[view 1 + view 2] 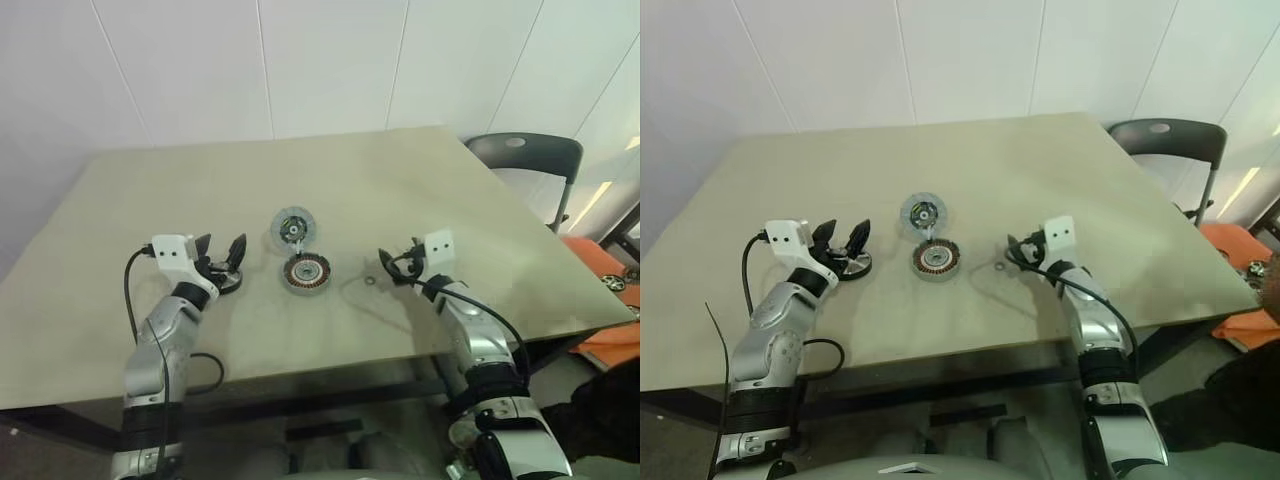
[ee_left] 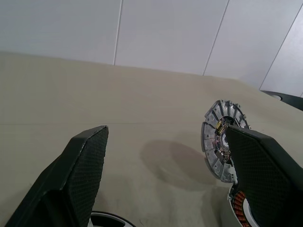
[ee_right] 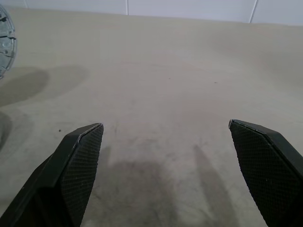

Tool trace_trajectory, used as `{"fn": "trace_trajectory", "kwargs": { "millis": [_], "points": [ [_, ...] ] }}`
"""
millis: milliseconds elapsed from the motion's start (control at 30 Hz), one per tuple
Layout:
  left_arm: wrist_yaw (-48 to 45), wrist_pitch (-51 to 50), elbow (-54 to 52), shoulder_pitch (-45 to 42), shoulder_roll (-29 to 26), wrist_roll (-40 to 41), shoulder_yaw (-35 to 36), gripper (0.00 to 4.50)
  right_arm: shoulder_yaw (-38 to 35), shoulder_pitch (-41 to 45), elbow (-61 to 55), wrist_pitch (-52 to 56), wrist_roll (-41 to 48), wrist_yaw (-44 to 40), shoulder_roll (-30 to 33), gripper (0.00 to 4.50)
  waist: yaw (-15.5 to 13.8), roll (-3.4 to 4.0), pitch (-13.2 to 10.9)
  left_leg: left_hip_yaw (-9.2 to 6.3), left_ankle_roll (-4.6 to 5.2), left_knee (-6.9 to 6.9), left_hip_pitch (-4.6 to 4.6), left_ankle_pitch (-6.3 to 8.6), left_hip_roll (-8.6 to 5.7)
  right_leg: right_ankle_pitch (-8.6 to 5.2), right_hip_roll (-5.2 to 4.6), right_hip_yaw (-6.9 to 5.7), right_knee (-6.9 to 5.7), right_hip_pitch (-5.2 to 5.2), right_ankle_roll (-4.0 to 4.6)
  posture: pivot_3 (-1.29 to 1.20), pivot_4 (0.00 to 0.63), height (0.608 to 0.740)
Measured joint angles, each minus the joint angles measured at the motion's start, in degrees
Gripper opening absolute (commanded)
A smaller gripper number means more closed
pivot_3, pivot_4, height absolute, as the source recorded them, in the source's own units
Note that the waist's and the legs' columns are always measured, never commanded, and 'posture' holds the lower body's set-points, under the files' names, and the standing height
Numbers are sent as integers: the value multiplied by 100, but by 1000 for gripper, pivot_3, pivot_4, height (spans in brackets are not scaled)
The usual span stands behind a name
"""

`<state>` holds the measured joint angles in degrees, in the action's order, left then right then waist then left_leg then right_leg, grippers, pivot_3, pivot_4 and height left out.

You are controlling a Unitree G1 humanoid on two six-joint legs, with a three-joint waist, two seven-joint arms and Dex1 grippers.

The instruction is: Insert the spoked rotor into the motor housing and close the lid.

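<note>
nothing assembled yet — lid and housing sit apart-ish mid-table, both claws empty.

open lid (image 1: 292,227) lies mid-table, just behind the motor housing (image 1: 306,272), edges abt touching; rotor not inserted, lid not on. a black round part (image 1: 226,279), the spoked rotor, sits toward the table (image 1: 420,190) left side, under the left gripper (image 1: 219,248), fingers spread wide, holding nothing. right gripper (image 1: 398,257) to the right of the housing, also spread & empty — small ring (image 1: 369,282) lies between it and the housing. chair (image 1: 530,160) past the far right corner. path to the rotor looks clear.
</note>
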<state>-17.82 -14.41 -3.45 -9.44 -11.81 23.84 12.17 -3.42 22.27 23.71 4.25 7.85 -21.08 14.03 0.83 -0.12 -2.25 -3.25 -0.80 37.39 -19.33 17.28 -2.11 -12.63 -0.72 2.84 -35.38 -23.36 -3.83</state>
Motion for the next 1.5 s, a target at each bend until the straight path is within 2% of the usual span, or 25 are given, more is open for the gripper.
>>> {"fn": "trace_trajectory", "kwargs": {
  "millis": [867,1033,1200,1500],
  "points": [
    [162,20,-169,121,-138,-18,72,4184,55,285,365,-140,-23,-60,-171,4439,5,0,0,-1,0,-2,0,0,1,0,0,0,0,0,0,0,0,740],
    [322,992,-65,-141,-171,-454,167,4184,53,283,365,-155,-27,-46,-169,4439,-3,-2,-1,-1,-1,-3,0,0,1,1,-1,0,1,-1,1,0,0,740],
    [316,2215,-87,-618,-539,-1137,175,4184,86,283,383,-173,-82,-69,-162,4439,-7,-2,0,1,-1,-6,-1,0,-1,1,-3,0,4,-1,1,0,0,740],
    [551,2529,-563,-1346,-833,-1356,243,4184,112,276,392,-176,-93,-76,-164,4439,2,-2,0,1,-1,-8,-1,0,-1,3,-4,0,4,-1,-2,0,0,740]
  ]
}}
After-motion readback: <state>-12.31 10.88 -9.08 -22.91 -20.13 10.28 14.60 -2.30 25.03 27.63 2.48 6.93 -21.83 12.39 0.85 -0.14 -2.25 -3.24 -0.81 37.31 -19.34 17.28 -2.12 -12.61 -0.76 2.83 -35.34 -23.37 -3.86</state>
